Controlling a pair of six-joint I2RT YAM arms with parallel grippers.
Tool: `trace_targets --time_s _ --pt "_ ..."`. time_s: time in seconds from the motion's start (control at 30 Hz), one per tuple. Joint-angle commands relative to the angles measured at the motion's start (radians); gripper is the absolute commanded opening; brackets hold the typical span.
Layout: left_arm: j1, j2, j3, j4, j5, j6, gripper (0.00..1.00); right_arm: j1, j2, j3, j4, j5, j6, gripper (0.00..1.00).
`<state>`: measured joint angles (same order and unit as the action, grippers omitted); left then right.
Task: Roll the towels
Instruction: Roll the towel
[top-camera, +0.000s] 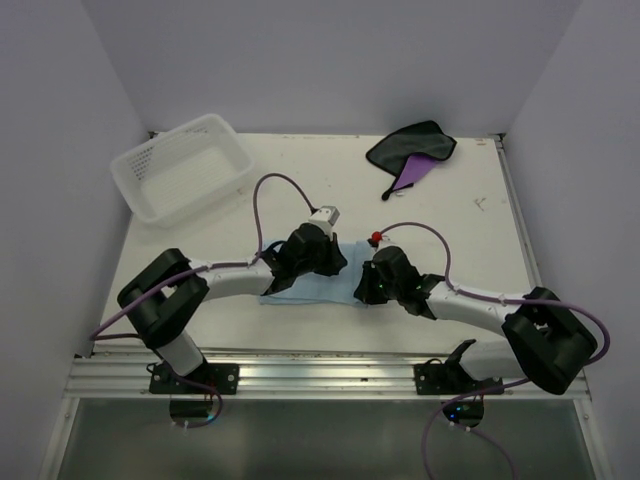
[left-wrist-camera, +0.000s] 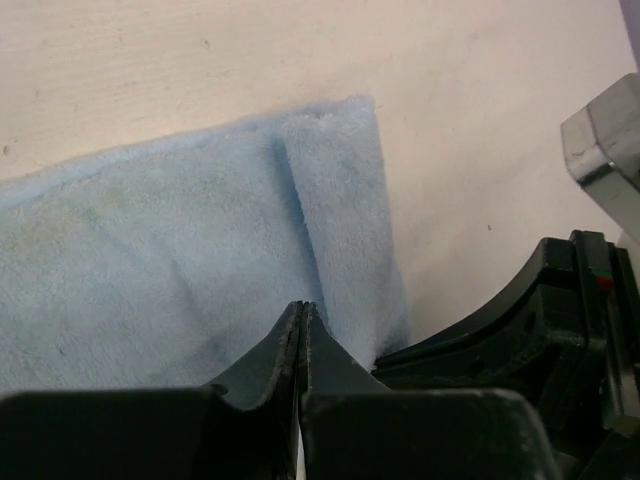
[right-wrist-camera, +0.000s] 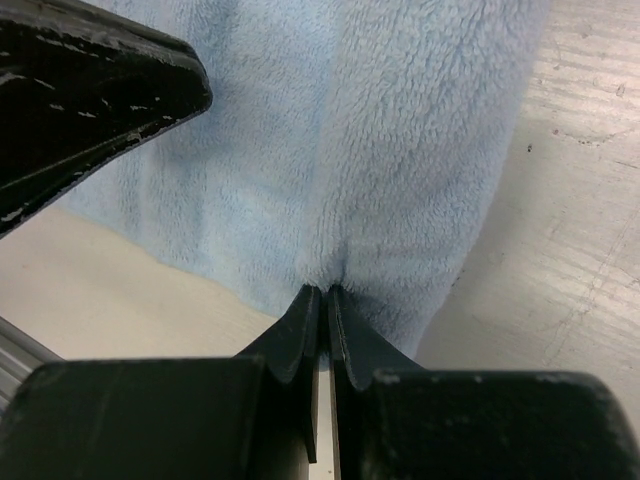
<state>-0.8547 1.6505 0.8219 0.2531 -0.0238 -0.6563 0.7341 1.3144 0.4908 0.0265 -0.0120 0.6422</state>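
The light blue towel (top-camera: 312, 291) lies flat near the table's front, between the two arms, with a fold rolled over along one end (left-wrist-camera: 340, 200). My left gripper (left-wrist-camera: 302, 308) is shut, tips held above the towel beside that fold, and no cloth shows between them. My right gripper (right-wrist-camera: 325, 288) is shut on the towel's folded edge (right-wrist-camera: 420, 150), which puckers into its tips. In the top view the left gripper (top-camera: 325, 262) and the right gripper (top-camera: 362, 285) are close together over the towel, with a gap between them. The purple towel with a dark face (top-camera: 412, 155) lies crumpled at the back right.
A white lattice basket (top-camera: 180, 165) stands at the back left. A small red object (top-camera: 377, 237) sits just behind the right gripper. Purple cables loop above both wrists. Walls close in the table's left, back and right.
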Motion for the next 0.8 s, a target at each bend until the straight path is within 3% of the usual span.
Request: trace_targets --time_s 0.0,0.47,0.77 --pt "0.019 0.002 0.037 0.143 0.08 -0.019 0.0 0.004 -0.009 -0.029 -0.051 0.044 -0.006 0.0" --pt "0.029 0.098 0.051 0.33 0.2 -0.066 0.0 0.004 -0.006 -0.024 -0.054 0.055 -0.006 0.0" --pt "0.031 0.183 0.085 0.338 0.205 -0.078 0.0 0.004 -0.014 -0.026 -0.059 0.057 -0.004 0.0"
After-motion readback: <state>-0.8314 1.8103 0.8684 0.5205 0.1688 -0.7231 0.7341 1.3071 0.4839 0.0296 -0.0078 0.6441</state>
